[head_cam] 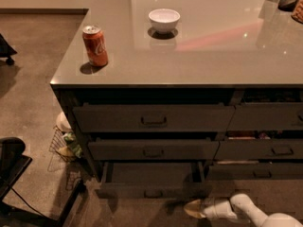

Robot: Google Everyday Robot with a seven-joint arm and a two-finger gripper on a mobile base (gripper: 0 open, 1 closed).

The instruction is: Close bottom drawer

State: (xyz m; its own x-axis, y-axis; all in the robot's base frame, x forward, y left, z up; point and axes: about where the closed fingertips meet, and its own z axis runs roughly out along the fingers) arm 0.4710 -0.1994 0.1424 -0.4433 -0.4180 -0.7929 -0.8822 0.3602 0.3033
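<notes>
While the wide dark grey-brown bottom drawer (150,189) stands partly pulled out at the foot of the grey-topped table (213,60), under two similar drawer fronts, the pale-armed gripper (193,209) hovers low near its right front corner. The gripper is closed. A push landing that far off-centre could skew the drawer and jam it, or glance off the panel. Its long axis runs left to right, and its front faces the camera.

Glossy white plastic end effector (193,208) low right — matt bottom drawer (151,191), glossy countertop (213,60)
</notes>
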